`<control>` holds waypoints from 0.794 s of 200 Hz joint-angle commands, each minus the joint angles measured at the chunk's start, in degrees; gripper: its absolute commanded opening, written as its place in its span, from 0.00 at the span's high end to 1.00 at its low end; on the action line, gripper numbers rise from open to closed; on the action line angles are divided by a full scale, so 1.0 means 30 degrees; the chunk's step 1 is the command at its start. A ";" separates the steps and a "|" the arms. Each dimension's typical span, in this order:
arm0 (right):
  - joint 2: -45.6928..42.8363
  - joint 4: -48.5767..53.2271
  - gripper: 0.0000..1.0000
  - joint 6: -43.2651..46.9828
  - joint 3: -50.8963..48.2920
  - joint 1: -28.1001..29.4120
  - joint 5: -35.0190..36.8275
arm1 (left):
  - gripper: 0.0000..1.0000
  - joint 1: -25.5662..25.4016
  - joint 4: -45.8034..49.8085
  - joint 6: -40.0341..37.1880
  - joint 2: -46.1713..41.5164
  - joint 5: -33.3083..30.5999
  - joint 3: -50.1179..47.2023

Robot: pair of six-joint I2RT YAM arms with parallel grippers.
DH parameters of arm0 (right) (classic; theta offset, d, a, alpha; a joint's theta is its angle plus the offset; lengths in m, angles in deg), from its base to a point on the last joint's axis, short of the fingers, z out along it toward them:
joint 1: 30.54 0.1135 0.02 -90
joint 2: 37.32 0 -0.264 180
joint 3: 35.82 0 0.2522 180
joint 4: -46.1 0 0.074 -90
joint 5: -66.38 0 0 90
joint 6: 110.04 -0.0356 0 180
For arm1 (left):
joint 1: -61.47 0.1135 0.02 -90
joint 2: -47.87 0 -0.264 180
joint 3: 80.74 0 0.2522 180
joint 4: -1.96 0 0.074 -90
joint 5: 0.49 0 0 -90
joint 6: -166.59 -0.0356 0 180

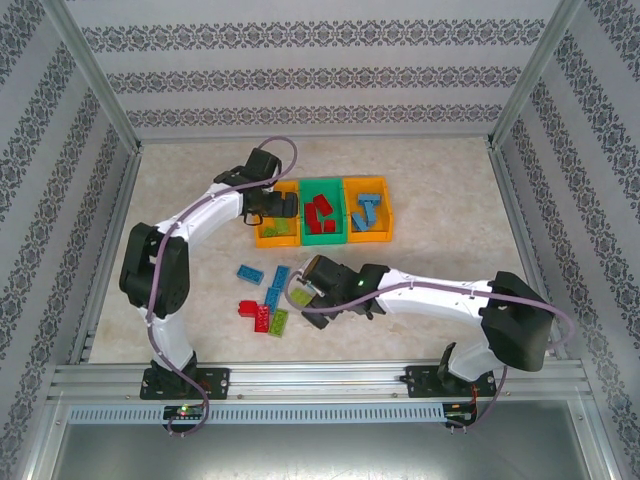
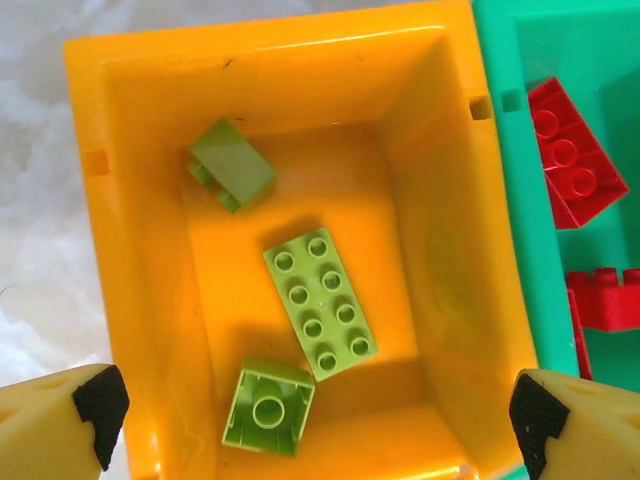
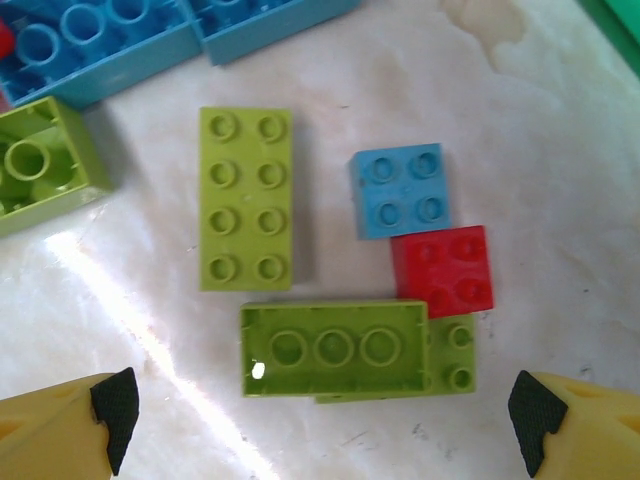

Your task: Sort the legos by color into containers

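The containers stand in a row: a left orange bin [image 1: 275, 236], a green bin [image 1: 323, 238] and a right orange bin [image 1: 368, 236]. My left gripper [image 1: 272, 208] hangs open over the left orange bin [image 2: 150, 120], nothing between its fingertips [image 2: 100, 410]. Three lime green legos lie in that bin: a long one [image 2: 320, 300], a small upturned one [image 2: 267, 405] and a tilted one [image 2: 231, 165]. Red legos [image 2: 570, 150] lie in the green bin. My right gripper [image 3: 320, 420] is open above loose legos on the table: an upturned lime brick [image 3: 335, 348], a long lime brick [image 3: 246, 198], a blue square [image 3: 402, 190] and a red square [image 3: 443, 268].
More loose legos lie left of my right gripper [image 1: 308, 288]: blue ones [image 1: 250, 272], red ones [image 1: 250, 308] and a lime one [image 1: 280, 322]. Blue legos [image 1: 368, 210] fill the right orange bin. Patterned walls and a metal frame [image 1: 110, 110] enclose the table.
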 commanded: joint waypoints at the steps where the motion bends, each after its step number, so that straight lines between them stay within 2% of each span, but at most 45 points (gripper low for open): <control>1: 0.0699 0.0850 0.02 -0.0510 -0.0124 0.0287 0.1235 | 0.01 0.0005 -0.0565 0.0492 -0.0828 0.0093 -0.0555; 96: 0.3141 0.0450 0.05 -0.0584 0.0422 0.0483 0.1739 | 0.01 0.0024 -0.0671 0.0733 -0.1356 0.0151 -0.1409; 159: 0.4249 0.0544 0.12 -0.0392 0.0868 0.0468 0.1974 | 0.01 0.0007 -0.0651 0.0717 -0.1480 0.0067 -0.1553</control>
